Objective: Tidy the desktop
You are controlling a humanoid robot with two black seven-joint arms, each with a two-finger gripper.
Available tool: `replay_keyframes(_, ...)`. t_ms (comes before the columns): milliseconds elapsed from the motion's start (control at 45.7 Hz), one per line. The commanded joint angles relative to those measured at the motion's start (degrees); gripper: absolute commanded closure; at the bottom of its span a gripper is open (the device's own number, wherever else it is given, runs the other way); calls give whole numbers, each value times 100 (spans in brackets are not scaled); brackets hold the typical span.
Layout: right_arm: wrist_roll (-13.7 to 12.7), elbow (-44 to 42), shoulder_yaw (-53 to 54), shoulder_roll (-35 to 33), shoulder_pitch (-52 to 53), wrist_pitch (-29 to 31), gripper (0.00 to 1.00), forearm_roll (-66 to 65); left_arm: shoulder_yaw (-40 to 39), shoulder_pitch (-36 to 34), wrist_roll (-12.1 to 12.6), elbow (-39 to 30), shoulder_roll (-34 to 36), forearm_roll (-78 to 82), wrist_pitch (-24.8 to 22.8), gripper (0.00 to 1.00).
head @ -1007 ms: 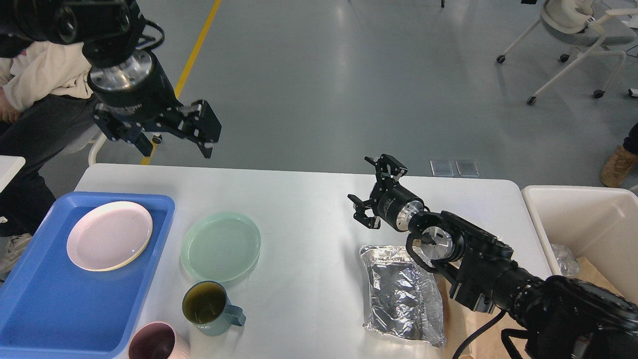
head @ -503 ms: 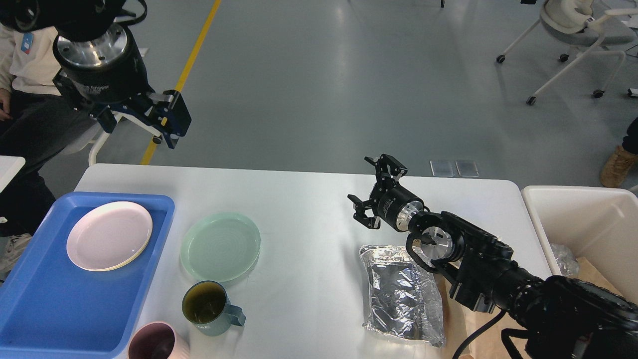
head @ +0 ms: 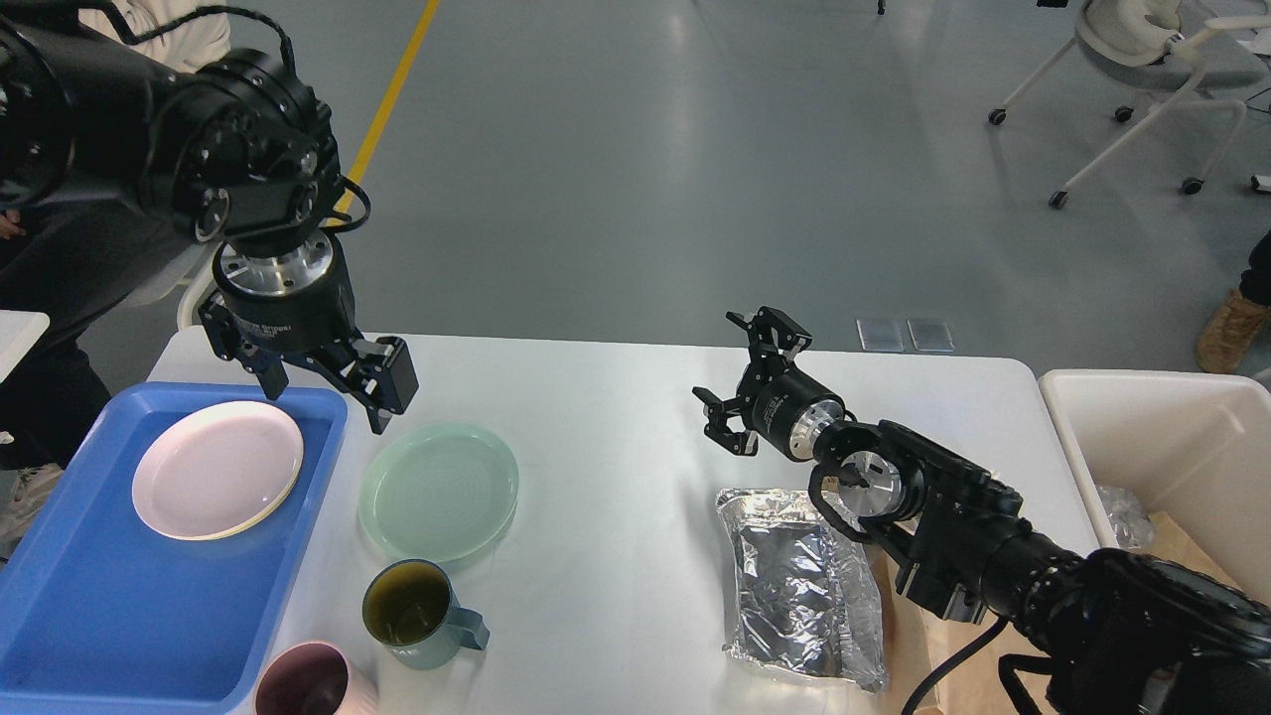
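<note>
The white desktop (head: 616, 417) fills the middle of the head view. On it lie a pale green plate (head: 439, 489), a teal mug (head: 412, 613) with dark liquid, a pink mug (head: 313, 683) at the front edge and a crumpled silver foil bag (head: 799, 586). A pink plate (head: 218, 469) rests in the blue tray (head: 89, 606) at the left. My left gripper (head: 328, 389) hangs open and empty above the tray's far right corner, between the two plates. Held open and empty, my right gripper (head: 743, 375) hovers just beyond the foil bag.
A cream-white bin (head: 1172, 447) stands off the table's right end with clear plastic and brown paper in it. Brown paper (head: 928, 636) lies under the foil bag's right side. A seated person is at the far left and a wheeled chair (head: 1142, 60) at the back right.
My left arm has swung down from high over the floor to well above the table, by the tray's far right corner in the view, its gripper still open. The right arm and the tabletop things have not moved.
</note>
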Motion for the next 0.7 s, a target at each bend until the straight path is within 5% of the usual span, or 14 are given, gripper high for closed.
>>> replay_keyframes(0,2,4,1,0,0,0,0,0,-24,476,-23,14,-178,-51,-13,4)
replay_keyframes(372,-6,4,1,0,0,0,0,0,72,1593,47,269,-406,-87,180,4)
replay_keyframes(679,2,4,1,0,0,0,0,0,90,2270,47,726,-477,-43,1058,4)
